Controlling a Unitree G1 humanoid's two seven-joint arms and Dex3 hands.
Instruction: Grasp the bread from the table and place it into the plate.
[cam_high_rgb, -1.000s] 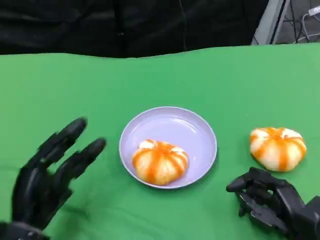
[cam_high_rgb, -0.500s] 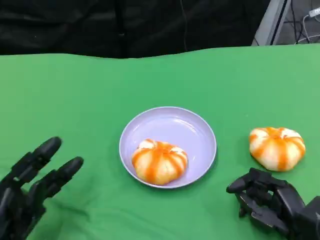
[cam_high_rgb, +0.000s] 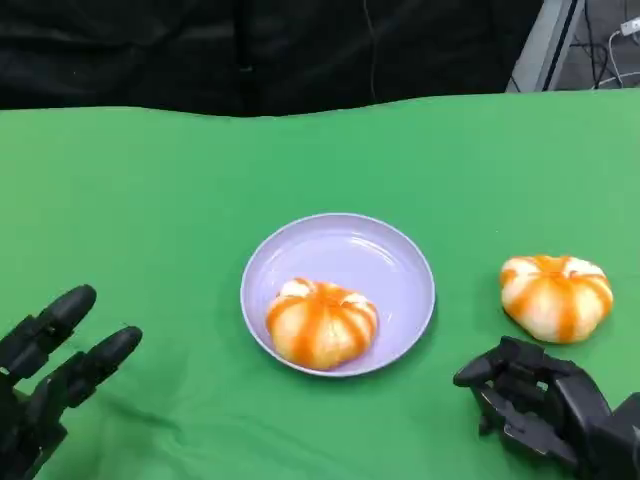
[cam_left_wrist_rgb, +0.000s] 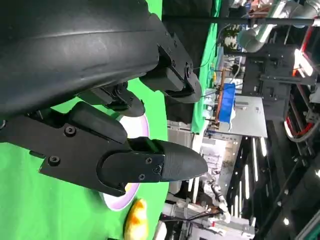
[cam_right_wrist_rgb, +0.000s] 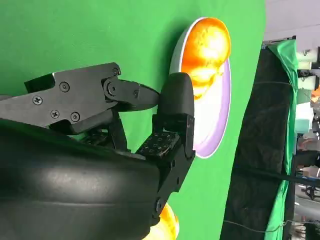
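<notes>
Left hand (cam_high_rgb: 45, 375) is hanging open over the green table (cam_high_rgb: 150, 190) near its front-left edge, fingers spread, holding nothing, well apart from the plate (cam_high_rgb: 350, 245). Right hand (cam_high_rgb: 545, 405) is sitting curled in, empty, near the loose bread (cam_high_rgb: 555, 296). Another bun (cam_high_rgb: 320, 322) is sitting in the plate.

Both hands are black all over: the left hand (cam_high_rgb: 45, 385), at the lower left of the head view, has thick segmented fingers with rounded, smooth tips. The right hand (cam_high_rgb: 545, 405), at the lower right, is built of angular, boxy links. Up close, each wrist carries a glossy rounded shell, flat finger plates studded with small screws, and one finger pad (cam_right_wrist_rgb: 159, 144) with a dotted texture.
</notes>
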